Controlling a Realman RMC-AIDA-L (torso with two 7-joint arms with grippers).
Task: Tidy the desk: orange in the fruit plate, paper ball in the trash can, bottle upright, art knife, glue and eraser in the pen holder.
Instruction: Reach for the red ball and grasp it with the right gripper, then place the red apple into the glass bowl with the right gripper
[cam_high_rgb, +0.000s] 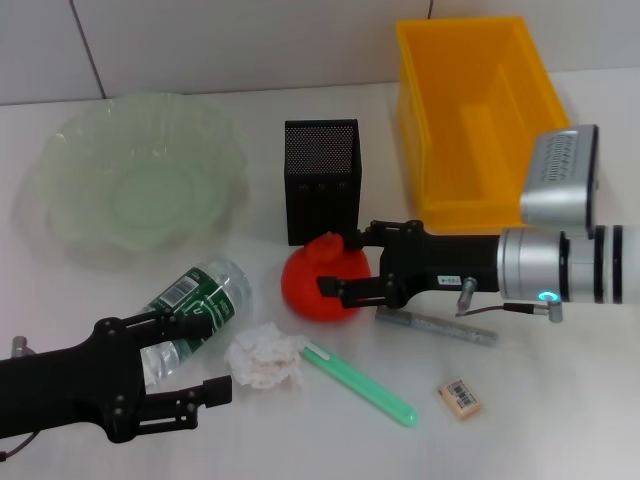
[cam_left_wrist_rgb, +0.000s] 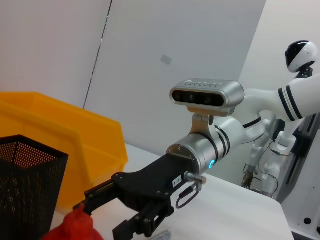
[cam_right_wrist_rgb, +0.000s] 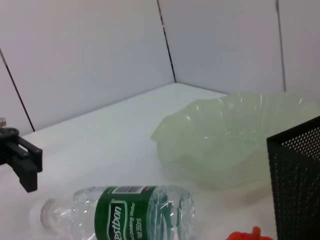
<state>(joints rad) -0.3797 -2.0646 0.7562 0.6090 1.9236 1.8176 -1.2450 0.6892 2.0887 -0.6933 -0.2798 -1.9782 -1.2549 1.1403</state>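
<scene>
Risk of the orange (cam_high_rgb: 320, 283) squirting out sideways if the right gripper (cam_high_rgb: 340, 268) closes off-centre, since the round fruit sits only partly between the spread fingers; risk too of bumping the pen holder (cam_high_rgb: 321, 182), standing just behind the orange and nearly touching it. Could also drag the art knife (cam_high_rgb: 437, 327), lying just right of the orange under the right arm. Right gripper open wide, one finger (cam_high_rgb: 358, 240) over the far side of the orange and the other along its near side, apparently brushing the skin but not yet clamped. Left gripper (cam_high_rgb: 196, 360) down to the left and nearer than the orange, open, fingers raised clear of the fallen bottle (cam_high_rgb: 190, 311), not touching it. Paper ball (cam_high_rgb: 265, 358) just in front of the orange, glue stick (cam_high_rgb: 358, 382) slanting away beside it, eraser (cam_high_rgb: 460, 397) further right. Fruit plate (cam_high_rgb: 70, 140) well apart to the left and behind; yellow trash can (cam_high_rgb: 425, 110) behind and to the right
</scene>
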